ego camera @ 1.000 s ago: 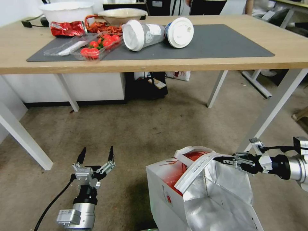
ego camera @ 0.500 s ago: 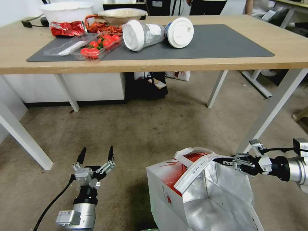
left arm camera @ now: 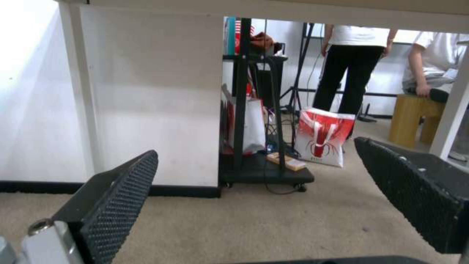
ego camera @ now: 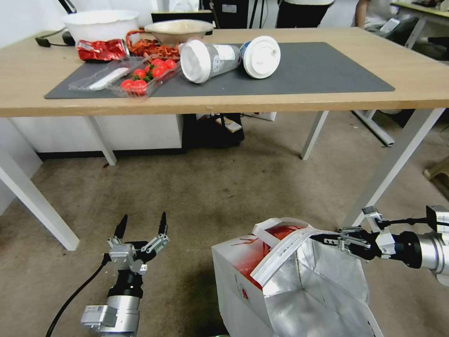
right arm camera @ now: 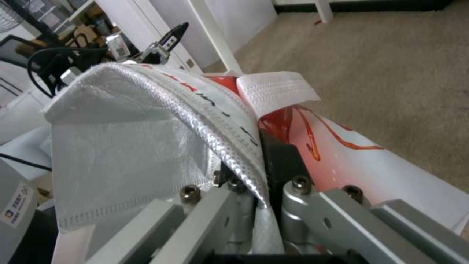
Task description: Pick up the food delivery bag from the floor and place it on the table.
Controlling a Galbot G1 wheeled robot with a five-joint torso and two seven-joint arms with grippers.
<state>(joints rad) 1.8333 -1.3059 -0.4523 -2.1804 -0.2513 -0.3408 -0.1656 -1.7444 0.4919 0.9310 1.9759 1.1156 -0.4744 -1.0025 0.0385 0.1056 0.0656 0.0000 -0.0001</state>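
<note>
The food delivery bag (ego camera: 243, 276), boxy, red and white with silver foil lining, stands on the floor (ego camera: 210, 187) at the lower middle of the head view. Its mouth gapes open. My right gripper (ego camera: 323, 238) reaches in from the right and is shut on the bag's rim. The right wrist view shows the rim pinched between the fingers (right arm camera: 283, 161), with the bag's red-printed side (right arm camera: 371, 161) beyond. My left gripper (ego camera: 142, 219) hovers open over the carpet left of the bag, holding nothing. The table (ego camera: 411, 70) with its grey mat (ego camera: 322, 65) stands ahead.
Two tipped cups (ego camera: 208, 60), a tray of tomatoes (ego camera: 145, 75), bowls (ego camera: 100, 21), a crushed red can and red crayfish shells crowd the mat's left half. A white table leg (ego camera: 397, 159) slants down close to my right gripper. A black cart (left arm camera: 254, 146) and another red-and-white bag (left arm camera: 322, 137) sit beyond the table.
The head camera has shifted a little, so the table sits slightly lower in the picture. The right gripper keeps its hold on the bag's rim; the left arm has not moved.
</note>
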